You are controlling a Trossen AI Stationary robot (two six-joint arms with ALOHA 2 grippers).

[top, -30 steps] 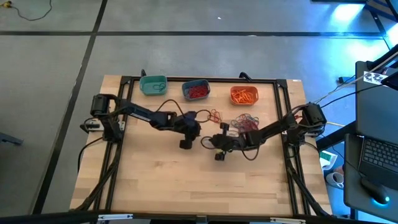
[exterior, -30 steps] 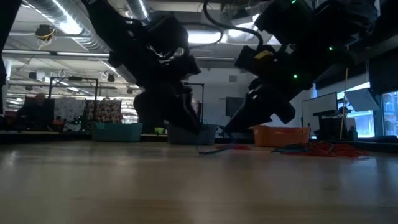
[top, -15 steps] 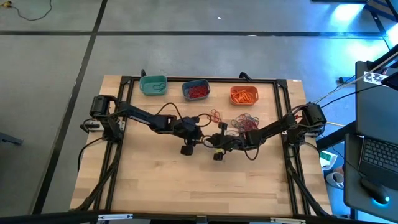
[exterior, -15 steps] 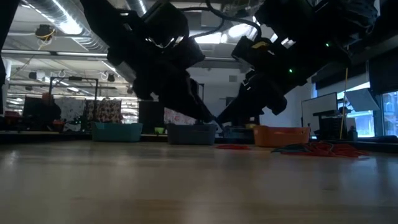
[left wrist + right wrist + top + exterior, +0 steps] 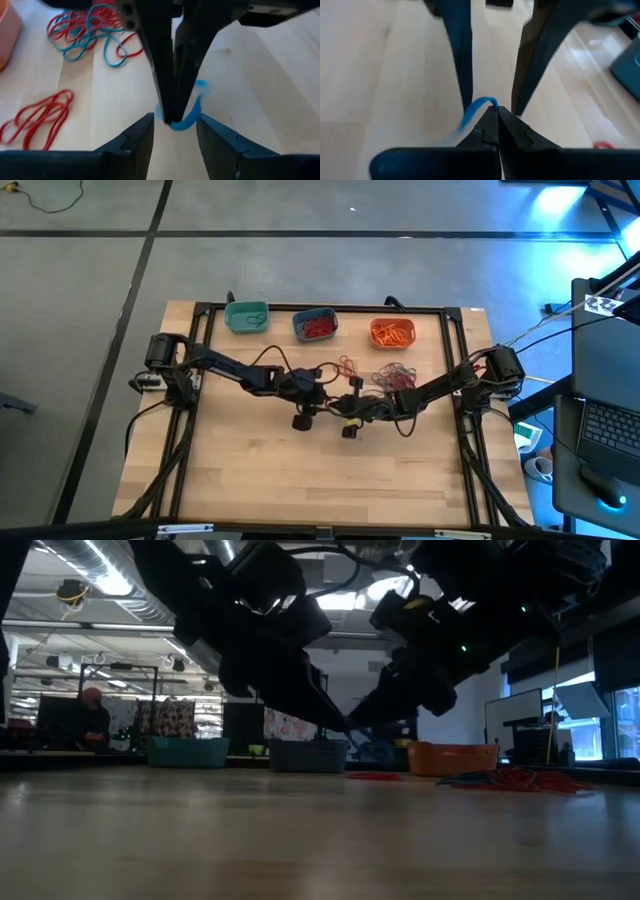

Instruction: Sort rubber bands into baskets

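My right gripper [image 5: 496, 109] is shut on a blue rubber band [image 5: 192, 107] above the middle of the table [image 5: 300, 470]. My left gripper [image 5: 175, 120] is open. Its two fingers stand on either side of the band and of the right fingertips, and I see no touch. In the high view the two grippers meet tip to tip [image 5: 330, 404]. At the far edge stand the teal basket [image 5: 246, 316], the slate blue basket [image 5: 315, 325] with red bands, and the orange basket [image 5: 392, 332] with orange bands. My right gripper pinches a short stretch of the blue band's loop [image 5: 479, 106] between its two fingertips. The fingers come from the table's right, slanting down [image 5: 385, 705]. The band curls out beside the tips, slack and lifted clear of the table.
A pile of red and blue-teal bands [image 5: 393, 375] lies right of the grippers, below the orange basket. A few red bands [image 5: 345, 366] lie just beyond them. Black cables loop off both arms. The near half of the table is bare wood.
My left gripper has moved toward the table's right, up to my right gripper. My right gripper has risen from the table with the blue band, which is now lifted clear. The left fingers now stand around the right fingertips.
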